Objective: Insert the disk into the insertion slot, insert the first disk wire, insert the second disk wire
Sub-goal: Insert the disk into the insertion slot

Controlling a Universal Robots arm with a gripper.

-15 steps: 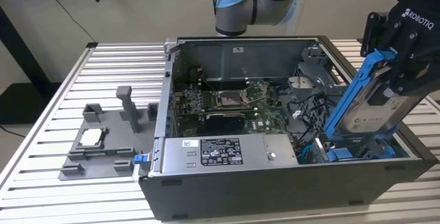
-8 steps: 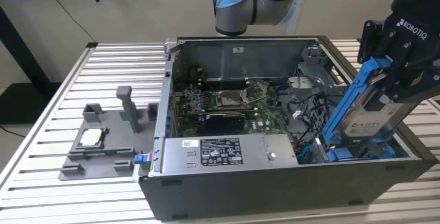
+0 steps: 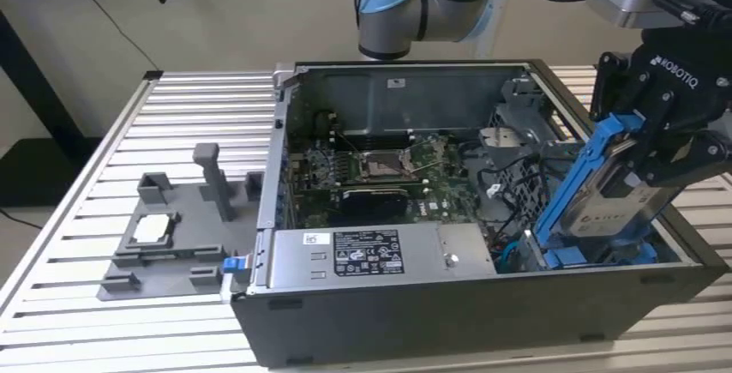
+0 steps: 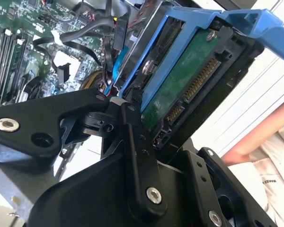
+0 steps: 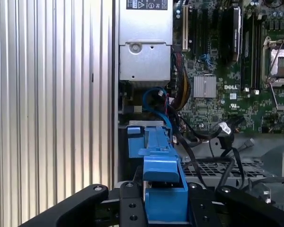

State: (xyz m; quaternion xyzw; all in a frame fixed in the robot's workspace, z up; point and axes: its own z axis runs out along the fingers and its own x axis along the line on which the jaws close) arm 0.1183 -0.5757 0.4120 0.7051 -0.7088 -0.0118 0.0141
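Disk (image 3: 604, 206), a silver drive in a bright blue plastic carrier, clamped tilted in my black gripper (image 3: 646, 163), is only partly into the dark metal insertion slot (image 3: 606, 259) below it; wires undone, I judge.

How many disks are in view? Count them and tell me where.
1. The disk, gripped by the tool, stands tilted at the slot on the exterior view's right. Others may be hidden inside the case.

White lettering on claw (image 3: 644, 164), logo on mobo (image 5: 227, 97), symbol sticker (image 3: 366, 254) on PSU (image 3: 460, 251).
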